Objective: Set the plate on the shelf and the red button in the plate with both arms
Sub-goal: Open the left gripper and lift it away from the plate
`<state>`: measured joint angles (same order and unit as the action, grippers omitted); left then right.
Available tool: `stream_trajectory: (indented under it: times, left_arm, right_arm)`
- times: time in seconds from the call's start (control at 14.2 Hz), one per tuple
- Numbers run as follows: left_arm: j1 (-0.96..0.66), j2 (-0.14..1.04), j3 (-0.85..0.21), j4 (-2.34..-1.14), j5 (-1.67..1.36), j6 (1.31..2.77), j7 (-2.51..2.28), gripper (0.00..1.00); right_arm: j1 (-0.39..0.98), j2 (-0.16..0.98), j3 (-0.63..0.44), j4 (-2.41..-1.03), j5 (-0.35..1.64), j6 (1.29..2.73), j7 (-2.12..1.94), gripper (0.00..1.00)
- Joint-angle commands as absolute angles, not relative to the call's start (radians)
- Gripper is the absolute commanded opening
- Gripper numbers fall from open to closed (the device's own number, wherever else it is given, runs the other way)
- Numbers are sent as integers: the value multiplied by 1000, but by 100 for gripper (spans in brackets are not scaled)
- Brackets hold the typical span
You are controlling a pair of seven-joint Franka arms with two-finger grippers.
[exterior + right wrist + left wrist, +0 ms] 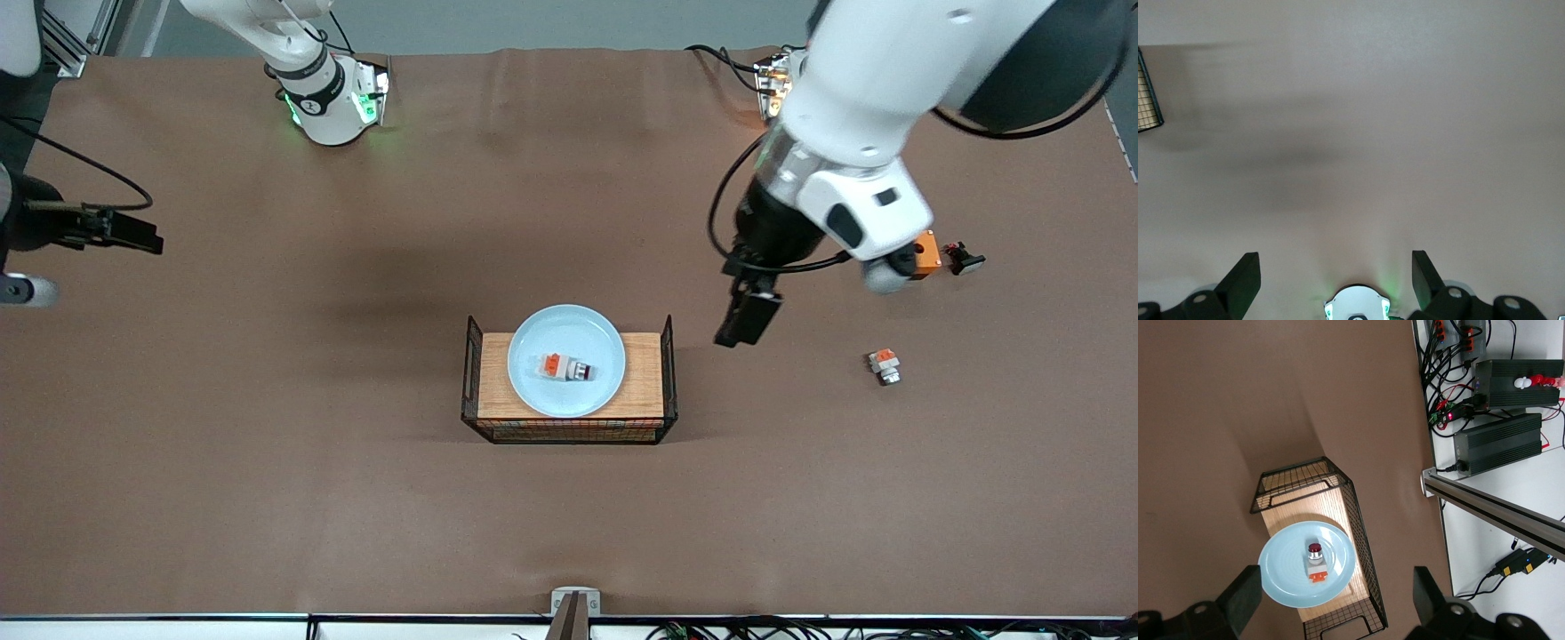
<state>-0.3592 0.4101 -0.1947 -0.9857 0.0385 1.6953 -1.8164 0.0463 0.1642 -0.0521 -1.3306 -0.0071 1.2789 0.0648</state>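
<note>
1. The plate [566,360] lies on a wooden board inside a wire basket [669,373] in the middle of the worktop [267,462]. The red button [566,367] lies on its side in the middle of the plate.
2. The left claw [747,322] hangs in the air over bare worktop just beside the basket, toward the left arm's end. Its fingers [1238,597] are spread wide and hold nothing; the left wrist view looks down past them at the plate and button.
3. The right claw [120,229] hovers over the worktop's edge at the right arm's end, well apart from the basket. Its fingers [1241,277] are spread too, with nothing between them.
4. The worktop is covered in a plain brown sheet. Toward the left arm's end lie a similar white and orange piece [884,365], an orange box [925,253] and a small black part [963,259] just beside the box.
5. Off the worktop's edge, the left wrist view shows black power boxes [1501,443] with cables and a metal rail [1491,513].
6. The left arm reaches down from its base with its wrist tilted toward the basket. The right arm comes in high from the edge of the front view.
</note>
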Motion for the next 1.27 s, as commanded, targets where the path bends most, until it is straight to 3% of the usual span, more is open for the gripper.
stream_trajectory:
  times: [0.0, 0.28, 0.49, 0.99, 1.2]
  left_arm:
    - [-263, 330, -210, -1025, -32, 1648, -1703, 100]
    - [-105, 272, -235, -1029, -71, 1519, -1441, 100]
    - [27, 256, -293, -1031, -61, 1432, -1263, 100]
    - [112, 256, -285, -1034, 52, 1183, -910, 100]
    - [181, 256, -290, -1061, 45, 1170, -725, 100]
  right_arm:
    - [44, 106, -41, -1364, -12, 1289, 84, 100]
    - [25, 92, -48, -1376, -12, 1260, 86, 100]
    - [17, 29, -48, -1460, -6, 1293, 86, 100]
    - [17, -37, -46, -1534, 0, 1362, 86, 100]
    - [15, -90, -46, -1607, 0, 1411, 86, 100]
